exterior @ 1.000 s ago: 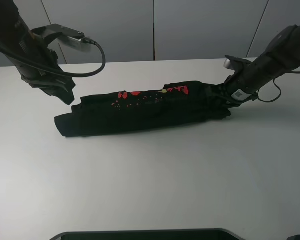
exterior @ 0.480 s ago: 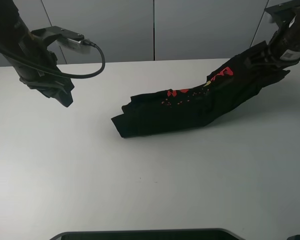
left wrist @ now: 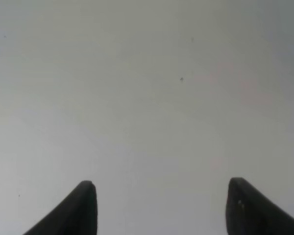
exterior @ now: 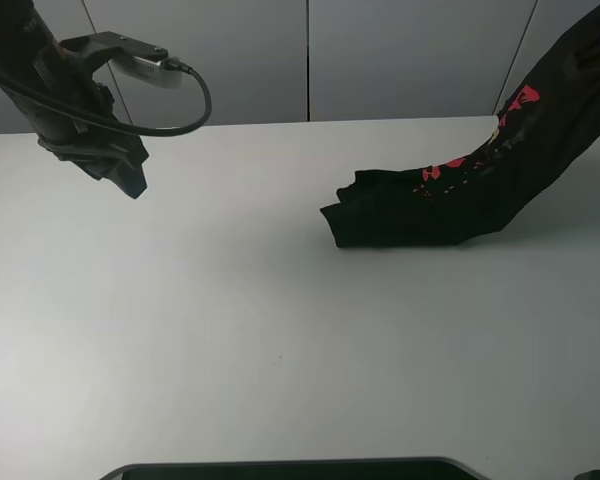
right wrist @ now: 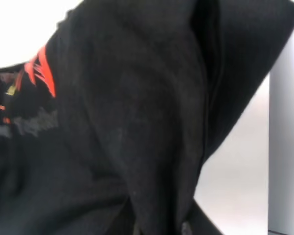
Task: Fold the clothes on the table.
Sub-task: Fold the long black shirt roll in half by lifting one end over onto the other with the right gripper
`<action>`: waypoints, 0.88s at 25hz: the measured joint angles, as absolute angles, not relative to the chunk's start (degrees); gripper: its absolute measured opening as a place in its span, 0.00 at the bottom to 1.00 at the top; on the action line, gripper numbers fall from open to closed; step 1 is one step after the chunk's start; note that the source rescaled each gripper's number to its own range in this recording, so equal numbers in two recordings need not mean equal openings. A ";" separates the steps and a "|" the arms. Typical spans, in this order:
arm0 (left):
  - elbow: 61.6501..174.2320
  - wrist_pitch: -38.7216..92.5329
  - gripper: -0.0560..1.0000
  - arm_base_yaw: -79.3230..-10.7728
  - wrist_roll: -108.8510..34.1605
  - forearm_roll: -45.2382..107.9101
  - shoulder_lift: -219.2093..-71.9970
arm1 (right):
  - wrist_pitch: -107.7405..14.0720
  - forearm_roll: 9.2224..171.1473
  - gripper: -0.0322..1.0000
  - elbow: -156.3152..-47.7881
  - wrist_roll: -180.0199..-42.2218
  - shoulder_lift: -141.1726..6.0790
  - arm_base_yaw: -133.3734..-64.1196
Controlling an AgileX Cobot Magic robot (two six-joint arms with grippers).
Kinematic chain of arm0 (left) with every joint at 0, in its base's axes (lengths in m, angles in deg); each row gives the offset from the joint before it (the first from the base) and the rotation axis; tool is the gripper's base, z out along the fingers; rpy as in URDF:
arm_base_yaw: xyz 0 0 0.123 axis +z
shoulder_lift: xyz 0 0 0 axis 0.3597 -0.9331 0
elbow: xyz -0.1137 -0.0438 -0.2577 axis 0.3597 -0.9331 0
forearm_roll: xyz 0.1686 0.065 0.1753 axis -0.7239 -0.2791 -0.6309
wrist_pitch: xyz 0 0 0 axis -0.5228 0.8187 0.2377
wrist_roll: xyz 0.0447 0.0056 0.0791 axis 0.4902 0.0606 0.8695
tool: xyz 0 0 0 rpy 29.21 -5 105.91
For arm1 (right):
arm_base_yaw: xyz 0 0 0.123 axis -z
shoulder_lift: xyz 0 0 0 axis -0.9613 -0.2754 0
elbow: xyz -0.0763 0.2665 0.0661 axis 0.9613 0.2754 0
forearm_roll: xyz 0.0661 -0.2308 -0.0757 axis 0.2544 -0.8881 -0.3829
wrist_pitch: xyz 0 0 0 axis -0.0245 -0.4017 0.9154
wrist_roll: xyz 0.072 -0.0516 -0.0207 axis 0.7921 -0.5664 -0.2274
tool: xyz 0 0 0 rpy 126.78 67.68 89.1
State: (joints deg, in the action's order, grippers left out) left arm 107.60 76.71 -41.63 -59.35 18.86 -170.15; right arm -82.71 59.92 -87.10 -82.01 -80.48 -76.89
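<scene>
Running along the nearest edge of the high camera's view is a dark, rounded strip [exterior: 280, 468], too cropped to identify. Beyond it the white table [exterior: 280, 330] spreads wide.

Farther back, on the right half of the table, lies the lower end of the black shirt [exterior: 410, 212]. It is folded into a long, narrow band with red print along its upper edge. That end rests flat on the tabletop, its rumpled tip pointing toward the middle. From there the band rises steeply toward the upper right corner of the view, clear of the surface, and casts a soft shadow on the table beneath.

The right wrist view is almost filled with this same dark cloth, with a patch of the red print [right wrist: 39, 68] at one side. Folds gather down into the right gripper [right wrist: 159, 226], whose jaws are mostly buried in fabric. The raised end of the garment hangs from it, so it is clenched on the shirt.

Well apart from the garment, at the far left of the table, the left gripper [exterior: 130, 180] hovers above the surface on its dark arm. A black cable [exterior: 195, 110] loops beside it. In the left wrist view its two dark fingertips [left wrist: 85, 205] stand wide apart over bare tabletop, released, with nothing between them.

Behind the table, pale grey wall panels [exterior: 400, 60] close off the scene.
</scene>
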 joint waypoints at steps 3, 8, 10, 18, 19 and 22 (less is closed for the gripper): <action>107.60 76.73 0.74 -41.63 -59.35 18.86 -170.15 | -82.28 70.05 0.13 -87.10 -87.31 -80.28 -76.89; 107.60 76.83 0.74 -41.63 -59.23 18.86 -170.15 | -81.24 84.75 0.13 -87.10 -97.00 -80.28 -81.92; 107.60 76.83 0.74 -41.63 -59.23 18.86 -170.15 | -80.01 86.56 0.13 -87.10 -97.56 -80.40 -84.90; 107.60 77.14 0.74 -41.63 -59.02 18.86 -170.15 | -78.42 90.29 0.13 -87.10 -96.02 -91.92 -88.09; 107.60 77.30 0.74 -41.63 -59.02 18.86 -170.15 | -78.42 90.34 0.13 -87.10 -96.02 -93.71 -88.09; 107.60 77.72 0.74 -41.63 -58.43 18.86 -170.15 | -78.34 89.29 0.13 -87.10 -94.50 -99.05 -88.09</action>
